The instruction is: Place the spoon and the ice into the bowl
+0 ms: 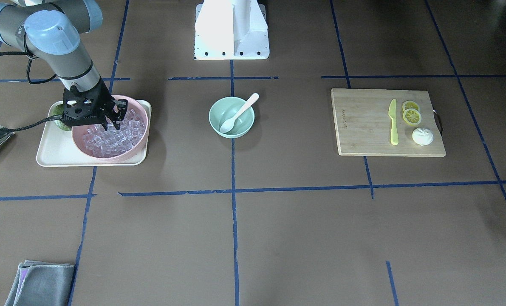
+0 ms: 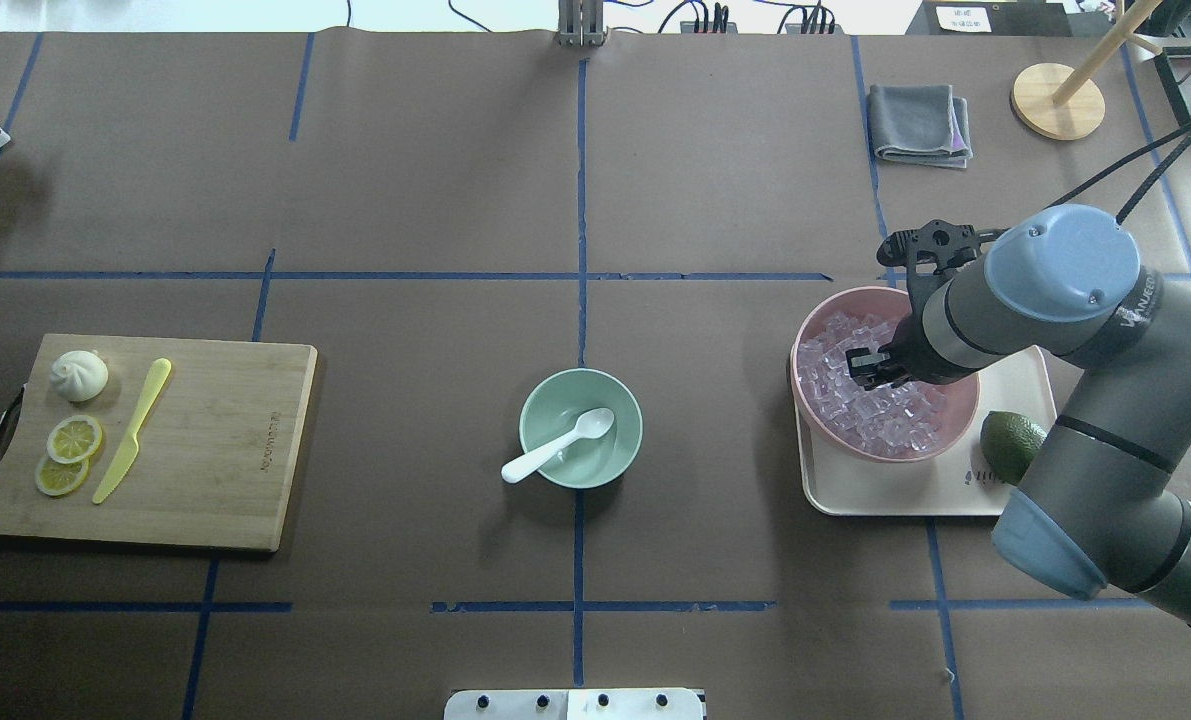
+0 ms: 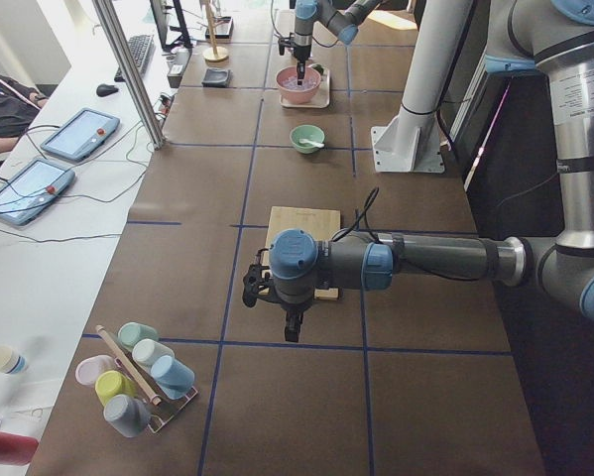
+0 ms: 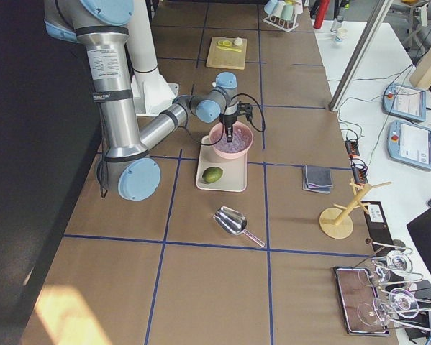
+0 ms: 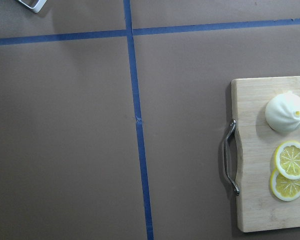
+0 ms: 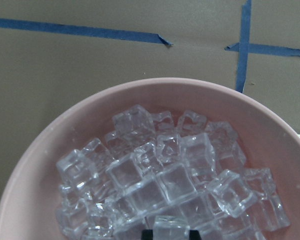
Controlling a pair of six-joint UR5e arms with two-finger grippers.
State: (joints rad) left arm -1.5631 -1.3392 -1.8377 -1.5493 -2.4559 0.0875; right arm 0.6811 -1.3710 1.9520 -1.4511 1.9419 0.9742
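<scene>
The white spoon [image 1: 239, 114] lies in the mint-green bowl [image 1: 215, 112] at the table's middle, scoop down inside, handle over the rim; both also show in the overhead view, spoon [image 2: 555, 447] and bowl [image 2: 535, 410]. The ice [image 2: 875, 410] is a heap of clear cubes in the pink bowl [image 2: 805, 340]. My right gripper [image 2: 867, 368] reaches down into that heap. In the right wrist view its fingertips [image 6: 147, 234] flank one cube [image 6: 171, 227]. My left gripper [image 3: 292, 332] shows only in the exterior left view, beyond the cutting board's end; I cannot tell whether it is open or closed.
The pink bowl stands on a cream tray [image 1: 53, 153] with a green fruit [image 2: 1012, 445]. A cutting board [image 2: 215, 440] holds a yellow-green knife [image 2: 133, 430], lemon slices [image 2: 73, 438] and a white bun [image 2: 79, 375]. A grey cloth [image 2: 920, 122] and a metal scoop [image 4: 233, 221] lie nearby.
</scene>
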